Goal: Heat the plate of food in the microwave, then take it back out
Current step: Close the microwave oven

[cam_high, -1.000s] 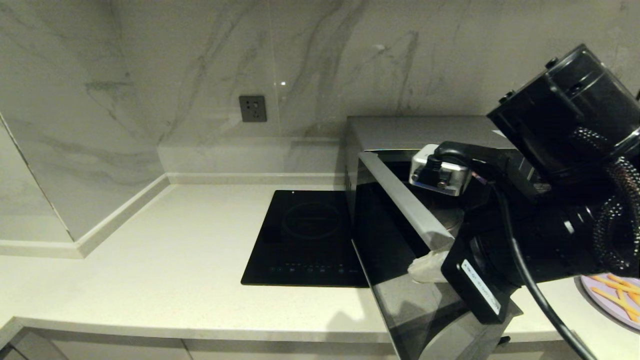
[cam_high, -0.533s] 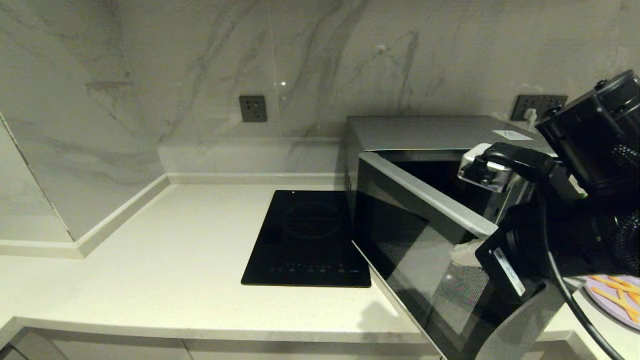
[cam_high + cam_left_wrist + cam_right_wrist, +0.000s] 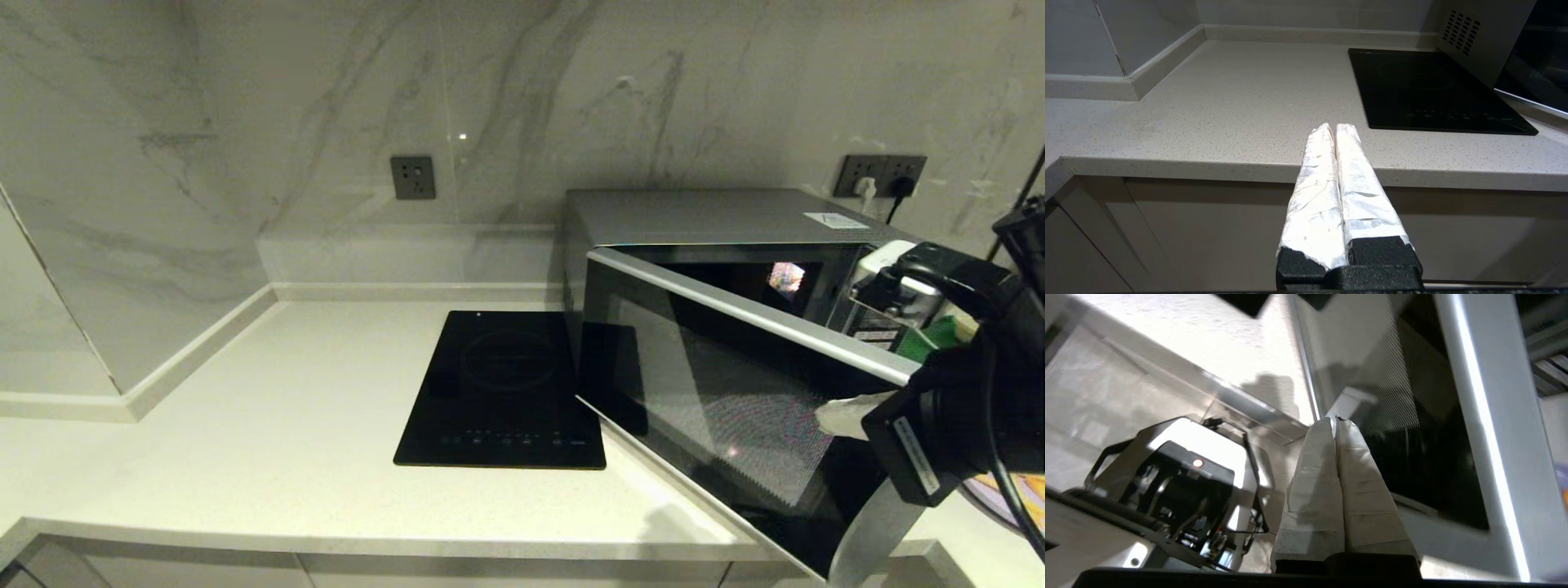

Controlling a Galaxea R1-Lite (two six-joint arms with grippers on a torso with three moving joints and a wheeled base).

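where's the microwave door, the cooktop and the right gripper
microwave door (image 3: 718, 392), head view, on its dark glass
cooktop (image 3: 502, 388), head view, on the black glass near its ring
right gripper (image 3: 1336, 421), right wrist view, between the taped fingertips, shut against the door

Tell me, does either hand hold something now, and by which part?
Nothing is held. The right hand is shut and empty, its tips against the microwave door. The left hand is shut and empty, off the counter's edge.

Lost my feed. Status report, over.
Right gripper shut, tips at microwave door, door part open. Left gripper shut, parked off counter. Plate of food outside, behind right arm.
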